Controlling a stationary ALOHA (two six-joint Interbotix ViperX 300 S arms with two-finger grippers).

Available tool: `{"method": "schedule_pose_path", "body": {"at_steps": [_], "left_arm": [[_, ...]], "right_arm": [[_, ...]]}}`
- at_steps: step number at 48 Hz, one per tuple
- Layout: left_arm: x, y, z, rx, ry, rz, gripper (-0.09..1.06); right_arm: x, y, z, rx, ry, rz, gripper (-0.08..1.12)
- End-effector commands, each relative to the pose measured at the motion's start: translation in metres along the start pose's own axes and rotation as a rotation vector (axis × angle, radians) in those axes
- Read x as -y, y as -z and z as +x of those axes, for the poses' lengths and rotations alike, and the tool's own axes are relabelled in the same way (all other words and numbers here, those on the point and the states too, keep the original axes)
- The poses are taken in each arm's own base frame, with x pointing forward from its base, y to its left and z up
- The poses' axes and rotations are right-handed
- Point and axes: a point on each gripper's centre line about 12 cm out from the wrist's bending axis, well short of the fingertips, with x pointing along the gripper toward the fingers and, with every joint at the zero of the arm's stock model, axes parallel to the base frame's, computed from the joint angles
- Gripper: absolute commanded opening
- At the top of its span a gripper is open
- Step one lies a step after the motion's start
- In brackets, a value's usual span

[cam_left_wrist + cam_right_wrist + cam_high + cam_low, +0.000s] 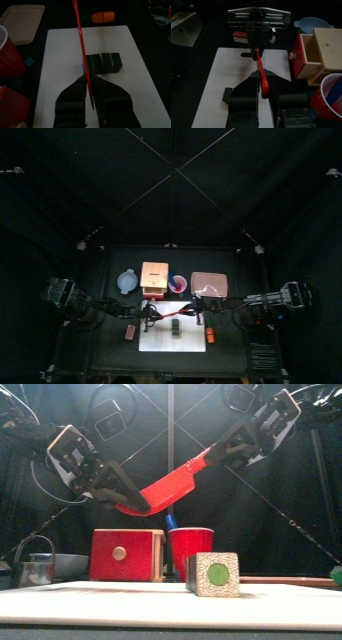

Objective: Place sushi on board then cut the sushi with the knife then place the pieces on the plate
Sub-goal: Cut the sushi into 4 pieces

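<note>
The red knife [170, 482] hangs slanted in the air above the white board [187, 340], held at both ends. My left gripper [124, 501] is shut on its lower end and my right gripper [217, 456] is shut on its upper end. In the left wrist view the knife [81, 45] shows edge-on between the left gripper [88, 84] jaws. The right gripper [263, 76] clamps the knife [264, 82], with the left gripper [255, 31] facing it. The dark green sushi roll [171, 325] lies on the board [67, 50] below, also seen as sushi roll [101, 62] and sushi roll [214, 574].
Behind the board stand the blue-grey bowl [127, 281], the wooden box [154, 278], the red cup [190, 552] holding a blue knife [174, 519], and the pink tray [209, 284]. An orange toy [209, 336] lies right of the board, a red toy [130, 332] left of it.
</note>
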Motion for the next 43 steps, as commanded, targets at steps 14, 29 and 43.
{"method": "schedule_pose_path", "body": {"at_steps": [14, 29, 43], "left_arm": [[0.016, 0.007, 0.004, -0.129, 0.062, -0.002, 0.29], [0.024, -0.005, 0.047, -0.123, 0.090, 0.099, 0.29], [0.020, -0.010, 0.052, -0.113, 0.086, 0.112, 0.29]], "right_arm": [[-0.038, 0.054, 0.011, -0.359, 0.013, 0.169, 0.46], [-0.039, 0.075, 0.006, -0.419, 0.017, 0.167, 0.30], [-0.032, 0.080, 0.000, -0.424, 0.025, 0.107, 0.30]]}}
